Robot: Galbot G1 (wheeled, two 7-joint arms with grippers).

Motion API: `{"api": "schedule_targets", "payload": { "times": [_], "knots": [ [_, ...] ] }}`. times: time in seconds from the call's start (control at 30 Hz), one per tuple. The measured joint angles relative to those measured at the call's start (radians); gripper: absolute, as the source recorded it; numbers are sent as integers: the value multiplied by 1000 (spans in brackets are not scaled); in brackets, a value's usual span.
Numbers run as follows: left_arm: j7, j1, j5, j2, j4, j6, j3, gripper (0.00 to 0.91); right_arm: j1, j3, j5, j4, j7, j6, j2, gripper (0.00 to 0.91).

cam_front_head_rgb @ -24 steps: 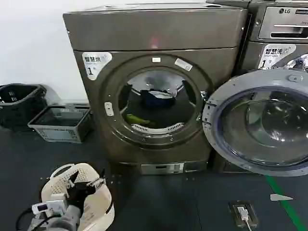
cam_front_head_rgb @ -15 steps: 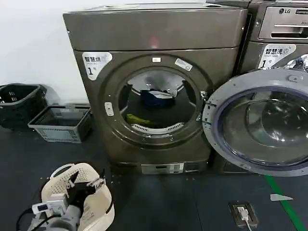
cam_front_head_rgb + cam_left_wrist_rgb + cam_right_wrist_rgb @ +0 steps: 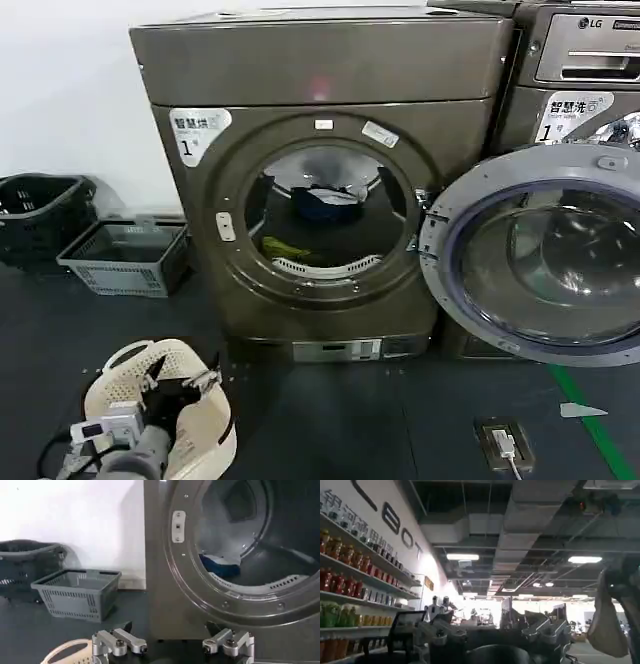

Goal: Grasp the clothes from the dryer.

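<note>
The bronze-grey dryer (image 3: 320,75) stands in the middle with its round door (image 3: 470,300) swung open to the right. Inside the drum lie the clothes: a yellow-green piece (image 3: 284,247) near the front lip and a dark navy piece with white (image 3: 326,203) farther back. The navy piece (image 3: 220,565) also shows through the porthole in the left wrist view. My left gripper (image 3: 183,372) hangs low at the front left over a white perforated basket (image 3: 200,430), well short of the dryer. Its fingers (image 3: 120,642) are spread, and the left gripper (image 3: 170,628) is open and empty. My right gripper (image 3: 490,627) is open, facing a room with shelves.
A grey crate (image 3: 125,255) and a black basket (image 3: 40,215) sit on the floor by the wall at the left. An LG machine (image 3: 585,60) stands behind the open door. Green tape (image 3: 590,420) and a small floor plate (image 3: 505,440) lie at the front right.
My left arm and the white basket have stayed in the same place in the head view. The dryer, door and clothes have not moved.
</note>
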Motion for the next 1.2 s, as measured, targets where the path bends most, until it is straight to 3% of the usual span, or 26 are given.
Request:
{"api": "schedule_targets", "payload": {
  "times": [1.2],
  "knots": [
    [8, -3, 4, -2, 6, 0, 8, 907, 7, -10, 21, -6, 20, 22, 5, 907]
  ]
}}
